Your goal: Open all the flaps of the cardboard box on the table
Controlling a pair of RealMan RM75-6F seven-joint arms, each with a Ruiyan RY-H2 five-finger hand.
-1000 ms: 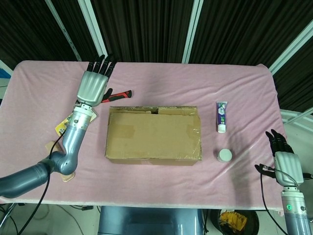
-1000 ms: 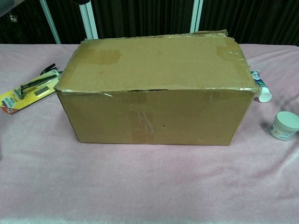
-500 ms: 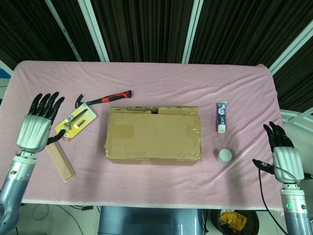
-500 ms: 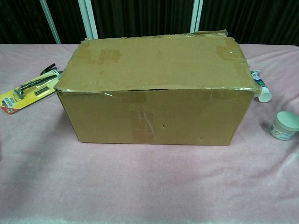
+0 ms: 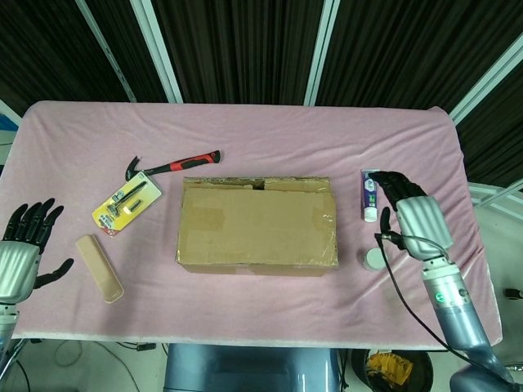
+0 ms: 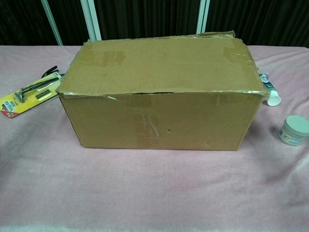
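One closed cardboard box [image 5: 257,229] at centre, left hand [image 5: 20,251] lower left spread empty, right hand [image 5: 413,219] right of centre half closed empty, one hammer [image 5: 173,165], one jar [image 6: 294,130].

The head view looks steeply down on the whole pink-covered desk [image 5: 245,131]; the chest view sits low and close, facing the brown cardboard box [image 6: 159,92] both share.

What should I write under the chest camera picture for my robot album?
Closed cardboard box on a pink table, with a small white jar beside it.
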